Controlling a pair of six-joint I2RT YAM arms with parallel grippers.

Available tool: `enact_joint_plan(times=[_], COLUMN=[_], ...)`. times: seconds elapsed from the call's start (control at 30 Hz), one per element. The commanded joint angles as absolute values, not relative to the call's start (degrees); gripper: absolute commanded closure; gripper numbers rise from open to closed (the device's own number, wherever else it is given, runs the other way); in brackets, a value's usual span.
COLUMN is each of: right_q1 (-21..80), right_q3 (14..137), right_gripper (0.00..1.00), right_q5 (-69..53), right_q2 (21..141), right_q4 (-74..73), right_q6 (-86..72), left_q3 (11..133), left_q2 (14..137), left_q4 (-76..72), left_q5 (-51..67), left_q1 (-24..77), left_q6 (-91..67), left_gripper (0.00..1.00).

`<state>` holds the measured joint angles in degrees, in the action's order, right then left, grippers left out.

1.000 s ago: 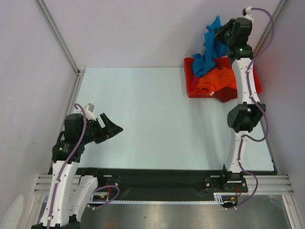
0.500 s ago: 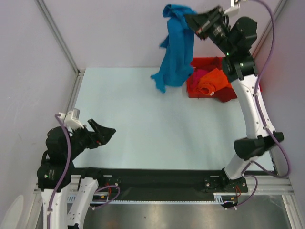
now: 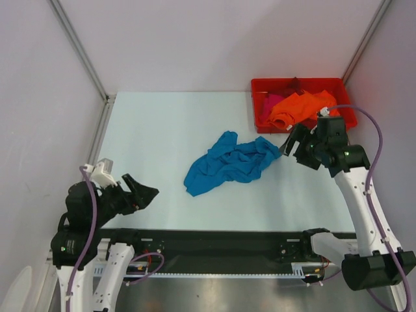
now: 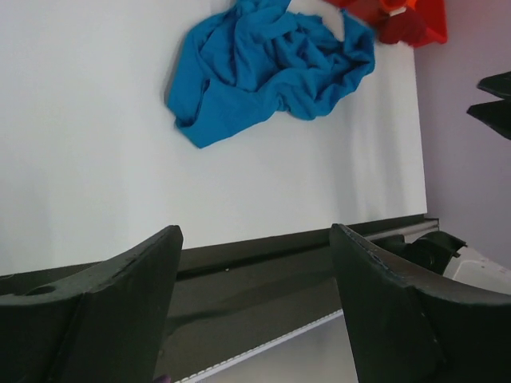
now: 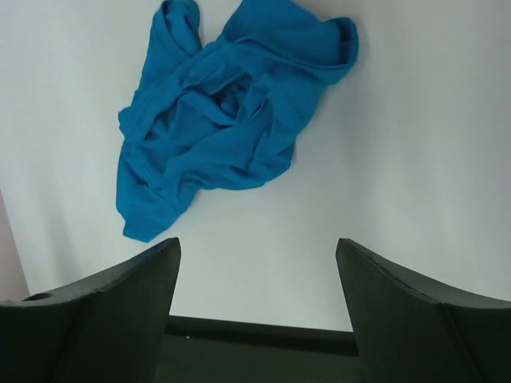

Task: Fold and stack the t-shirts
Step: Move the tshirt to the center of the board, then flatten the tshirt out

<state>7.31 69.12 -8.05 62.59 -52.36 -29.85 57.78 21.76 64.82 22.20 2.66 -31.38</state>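
A teal-blue t-shirt [image 3: 231,162] lies crumpled in a loose heap on the pale table, near its middle; it also shows in the left wrist view [image 4: 263,68] and the right wrist view [image 5: 223,120]. My right gripper [image 3: 287,146] hangs just right of the heap, open and empty [image 5: 257,247], apart from the cloth. My left gripper [image 3: 142,185] is at the near left, open [image 4: 255,235], with nothing between its fingers and well short of the shirt. An orange t-shirt [image 3: 299,107] and a magenta-pink one [image 3: 270,103] lie in the red bin.
The red plastic bin [image 3: 296,82] stands at the back right against the wall. A black rail [image 3: 221,244] runs along the table's near edge. Metal frame posts [image 3: 78,49] rise at the back corners.
The right arm swung the teal-blue t-shirt from above the bin down to the table, opened and let it go. The left arm shifted slightly toward the near edge.
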Motion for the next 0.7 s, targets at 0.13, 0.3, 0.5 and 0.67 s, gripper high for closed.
enact_joint_plan(times=[0.13,0.3,0.5,0.67], right_q1=[18.9,21.7,21.5,18.9], right_q3=[65.5,62.5,64.8,65.8], right_gripper=[0.13,0.16,0.13,0.1], right_q5=[-13.8,-15.6,-8.4,-5.4], right_q2=[71.7,78.3,84.4,87.7], right_q4=[-52.8,-45.6,-45.2,-44.6], right_q6=[-21.3,-24.3,-22.6,-20.3], left_q3=[45.3,44.9,44.7,42.0], left_q2=[28.2,40.7,55.9,68.6], left_q4=[56.3,45.9,35.1,26.2], left_q5=[27.0,11.0,4.6,10.0], left_q1=[5.0,24.6,29.7,28.0], left_q6=[-35.2,-40.6,-40.9,-40.1], left_gripper=[0.19,0.1,0.01,0.04])
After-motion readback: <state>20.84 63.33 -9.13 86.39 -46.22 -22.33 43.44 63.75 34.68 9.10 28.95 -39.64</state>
